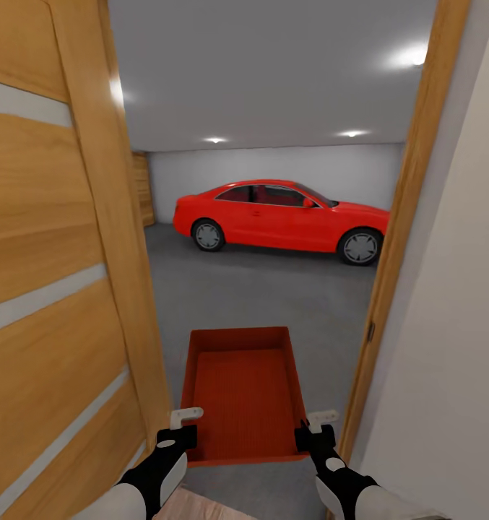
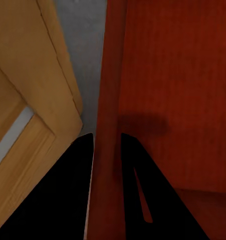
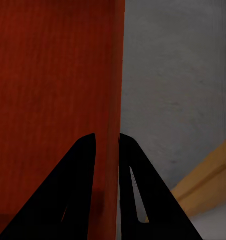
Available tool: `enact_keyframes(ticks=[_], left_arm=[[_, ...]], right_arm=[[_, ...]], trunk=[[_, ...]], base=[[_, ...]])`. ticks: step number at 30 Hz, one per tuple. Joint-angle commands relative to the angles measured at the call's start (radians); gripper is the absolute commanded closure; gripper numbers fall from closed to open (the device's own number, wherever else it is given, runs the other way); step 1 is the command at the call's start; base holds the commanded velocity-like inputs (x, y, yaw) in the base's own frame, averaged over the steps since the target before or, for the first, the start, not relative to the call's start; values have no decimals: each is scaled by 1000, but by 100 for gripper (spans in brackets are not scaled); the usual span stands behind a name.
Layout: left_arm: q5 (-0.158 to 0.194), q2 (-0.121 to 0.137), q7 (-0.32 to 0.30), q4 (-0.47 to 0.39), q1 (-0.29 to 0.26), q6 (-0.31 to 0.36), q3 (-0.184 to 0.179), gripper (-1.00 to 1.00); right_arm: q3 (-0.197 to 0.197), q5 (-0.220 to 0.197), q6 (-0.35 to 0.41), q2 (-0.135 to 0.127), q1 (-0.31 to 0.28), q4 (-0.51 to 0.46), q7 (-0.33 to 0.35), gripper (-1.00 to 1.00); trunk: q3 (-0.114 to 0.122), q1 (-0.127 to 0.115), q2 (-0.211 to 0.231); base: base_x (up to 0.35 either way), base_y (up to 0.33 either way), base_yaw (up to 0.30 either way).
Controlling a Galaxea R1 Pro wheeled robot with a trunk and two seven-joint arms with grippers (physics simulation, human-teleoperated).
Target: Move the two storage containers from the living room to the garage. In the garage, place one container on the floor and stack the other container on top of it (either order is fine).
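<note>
Orange-red storage container [image 1: 244, 393] sits bottom centre, left gripper [image 1: 178, 427] and right gripper [image 1: 313, 427] each pinching a side wall. Carry it level through the doorway, keeping off the wooden door [image 1: 56, 289].

Both claws gripping orange-red bin [image 1: 244, 390] in doorway, red car [image 1: 280, 215] beyond

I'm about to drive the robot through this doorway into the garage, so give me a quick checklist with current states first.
1. Left tool clamped on storage container wall: ok.
2. Right tool clamped on opposite wall: ok.
3. Container level, empty: ok.
4. Gap to wooden door on the left: tight, cannot tell.
5. Gap to door frame on the right: cannot tell.
6. Garage floor ahead free up to the red car: ok.
</note>
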Motion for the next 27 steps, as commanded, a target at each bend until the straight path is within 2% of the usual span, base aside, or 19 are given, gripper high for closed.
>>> enact_keyframes(ticks=[1, 6, 12, 27], left_arm=[[-15, 5, 20, -5, 0, -28, 5, 100], [-15, 5, 20, -5, 0, -28, 5, 100], [-15, 5, 20, -5, 0, -28, 5, 100], [-15, 5, 20, -5, 0, -28, 5, 100]], right_arm=[[-53, -7, -3, 0, -1, 3, -13, 100], [-53, -7, -3, 0, -1, 3, -13, 100], [-53, -6, -3, 0, -1, 3, -11, 100], [-53, -6, -3, 0, -1, 3, -13, 100]], trunk=[[-1, 1, -1], [-1, 1, -1], [-1, 1, -1], [-1, 1, -1]], base=[[246, 219, -283], [246, 219, -241], [246, 219, -54], [246, 219, -244]])
